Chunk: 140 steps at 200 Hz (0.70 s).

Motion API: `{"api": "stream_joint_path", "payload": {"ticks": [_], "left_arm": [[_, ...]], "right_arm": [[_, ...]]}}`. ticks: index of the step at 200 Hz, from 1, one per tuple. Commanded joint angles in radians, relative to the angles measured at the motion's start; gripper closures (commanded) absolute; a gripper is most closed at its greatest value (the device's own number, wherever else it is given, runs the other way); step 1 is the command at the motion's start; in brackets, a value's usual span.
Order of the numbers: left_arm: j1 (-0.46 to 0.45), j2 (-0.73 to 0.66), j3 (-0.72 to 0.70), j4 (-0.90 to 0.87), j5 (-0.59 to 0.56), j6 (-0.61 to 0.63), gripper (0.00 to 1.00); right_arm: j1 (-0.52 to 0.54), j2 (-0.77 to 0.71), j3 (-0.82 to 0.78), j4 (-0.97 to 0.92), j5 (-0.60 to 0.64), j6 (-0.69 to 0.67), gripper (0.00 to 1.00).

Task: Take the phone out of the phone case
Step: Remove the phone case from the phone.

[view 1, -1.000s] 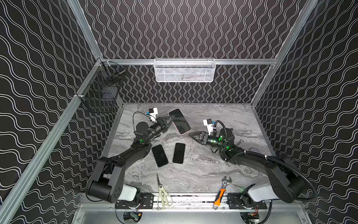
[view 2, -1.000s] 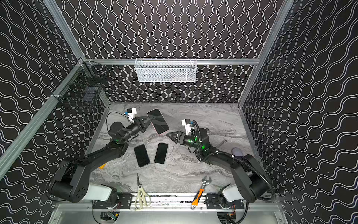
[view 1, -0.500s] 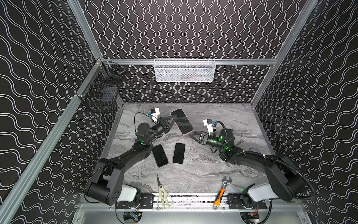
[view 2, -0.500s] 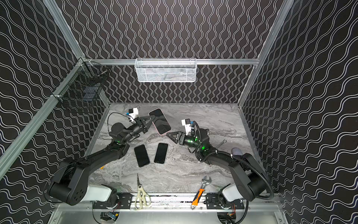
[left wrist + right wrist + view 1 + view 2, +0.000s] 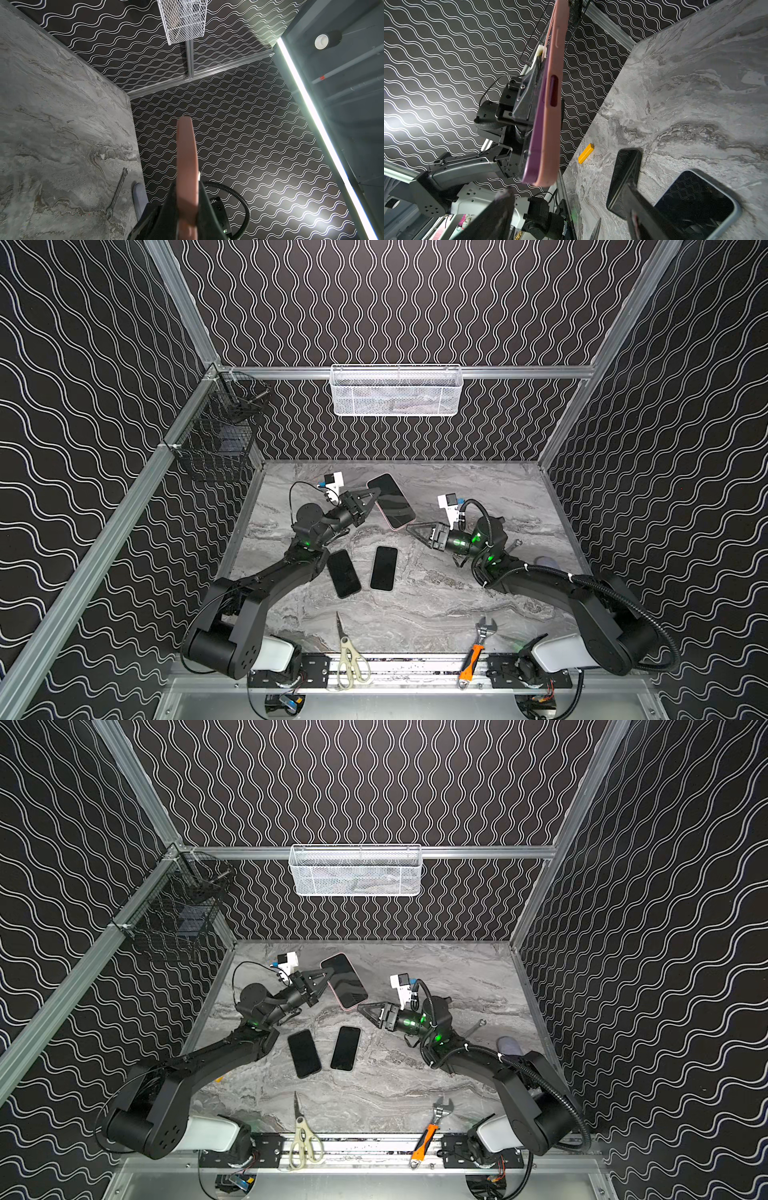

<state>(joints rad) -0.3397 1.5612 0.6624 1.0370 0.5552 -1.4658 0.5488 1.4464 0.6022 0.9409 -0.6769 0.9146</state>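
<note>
Above the tabletop (image 5: 415,614), your left gripper (image 5: 372,499) clamps the phone (image 5: 392,502); square the spread right gripper (image 5: 415,530) on the case (image 5: 550,145) corner.

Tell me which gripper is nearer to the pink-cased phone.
Left. The left gripper is shut on the pink-cased phone at its edge, holding it above the table; the right gripper, jaws open, sits just beyond its nearest corner, apparently not touching.

Black wavy-lined walls (image 5: 415,302) and aluminium rails (image 5: 291,372) enclose a grey marbled tabletop (image 5: 436,614)
</note>
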Motion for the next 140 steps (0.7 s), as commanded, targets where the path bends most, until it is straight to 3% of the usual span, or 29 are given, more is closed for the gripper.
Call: {"api": "stream_joint_path", "payload": {"ticks": [1,140], "left_arm": [[-0.004,0.002,0.012,0.064,-0.008,-0.009,1.0],[-0.035,-0.016,0.03,0.07,-0.008,-0.054,1.0]], "right_arm": [[0.0,-0.002,-0.002,0.044,-0.012,-0.005,0.17],[-0.025,0.034,-0.037,0.128,-0.027,0.031,0.19]]}}
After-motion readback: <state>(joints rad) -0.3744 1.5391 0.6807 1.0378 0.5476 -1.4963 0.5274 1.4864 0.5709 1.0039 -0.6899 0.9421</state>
